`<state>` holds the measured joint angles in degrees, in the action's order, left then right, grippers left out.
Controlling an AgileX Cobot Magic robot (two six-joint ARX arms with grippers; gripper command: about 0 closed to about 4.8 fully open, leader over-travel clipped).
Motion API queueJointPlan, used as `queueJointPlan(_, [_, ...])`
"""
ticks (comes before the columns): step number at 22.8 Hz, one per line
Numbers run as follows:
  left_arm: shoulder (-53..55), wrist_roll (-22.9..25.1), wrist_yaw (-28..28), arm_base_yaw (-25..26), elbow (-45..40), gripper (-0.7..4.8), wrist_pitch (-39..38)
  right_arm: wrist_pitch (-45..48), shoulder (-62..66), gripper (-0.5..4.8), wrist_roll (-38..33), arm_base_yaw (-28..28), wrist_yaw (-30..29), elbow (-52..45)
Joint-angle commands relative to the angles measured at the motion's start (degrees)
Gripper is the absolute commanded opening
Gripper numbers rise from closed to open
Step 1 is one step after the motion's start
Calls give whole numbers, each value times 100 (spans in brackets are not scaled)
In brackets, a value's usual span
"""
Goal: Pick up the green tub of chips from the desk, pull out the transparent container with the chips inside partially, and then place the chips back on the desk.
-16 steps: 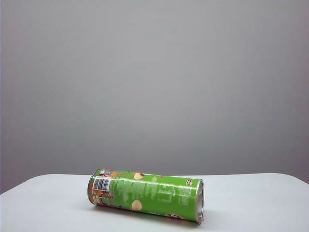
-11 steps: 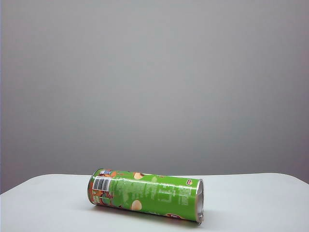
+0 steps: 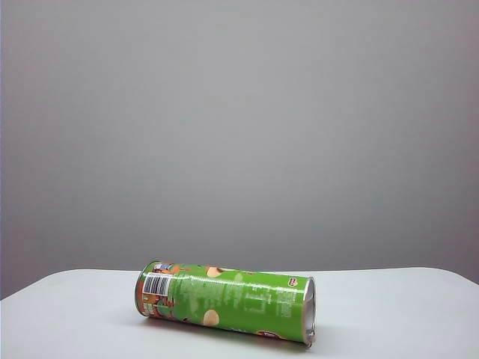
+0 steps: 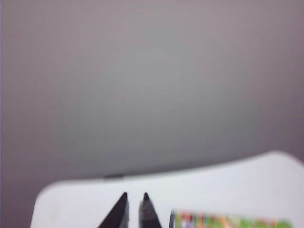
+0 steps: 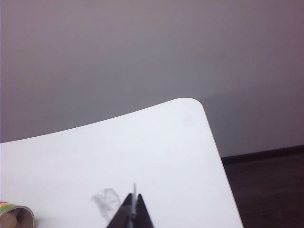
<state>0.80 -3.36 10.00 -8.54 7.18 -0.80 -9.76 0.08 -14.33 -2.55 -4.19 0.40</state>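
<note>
Left wrist view showed the left gripper (image 4: 134,195) with its two dark fingertips nearly together, only a thin gap between them, holding nothing and poised above the desk (image 4: 85,199). Just beside those tips, at the frame's edge, the barcode end of the green tub of chips (image 4: 232,221) came into sight, blurred. The right gripper (image 5: 133,198) had its tips pressed together, also empty, over a bare stretch of desk near a rounded corner, with a faint clear scrap (image 5: 106,199) lying by the tips and the tub's open silver-rimmed mouth (image 5: 16,217) off to one side.

From the exterior view neither arm was in frame; the tub (image 3: 224,301) lay on its side on the desk (image 3: 389,314), barcode end to the left, rim to the right. The transparent container and the chips could not be made out from outside.

The task looked unstarted, with the pickup as the step in hand. To do it well, the left jaws would need to part wide enough for the can's girth and close across its middle, square to its length, since a round can lying flat would likely roll from a glancing touch. The right gripper would do best approaching the open mouth.
</note>
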Motion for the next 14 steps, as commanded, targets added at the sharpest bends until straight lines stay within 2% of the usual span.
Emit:
queueJointPlan(1, [177, 52, -236, -2, 765, 35, 120, 109, 0, -1, -26, 2, 0, -35])
queueJointPlan(2, [326, 195, -227, -2, 990, 35, 105, 125, 0, 0, -26, 2, -13, -35])
queueJointPlan(4, [914, 940, -168, -2, 1585, 35, -136, 341, 0, -1, -44, 4, -367, -37])
queueJointPlan(5, [1416, 1432, 122, -2, 1958, 35, -332, 623, 2, -1, -48, 9, -629, -37])
queueJointPlan(8, [2776, 2402, 1036, -2, 2804, 35, -522, 1029, 4, -1, -94, 4, -334, -20])
queueJointPlan(10, [3757, 2697, 1410, -2, 3436, 35, -531, 968, 13, -1, -310, 4, -302, -11])
queueJointPlan(13, [5228, 2734, 1845, -2, 4489, 35, -758, 629, 13, -1, -625, 4, -522, -7])
queueJointPlan(14, [5772, 2975, 1996, -2, 4907, 35, -909, 369, 13, -1, -693, 4, -518, 63])
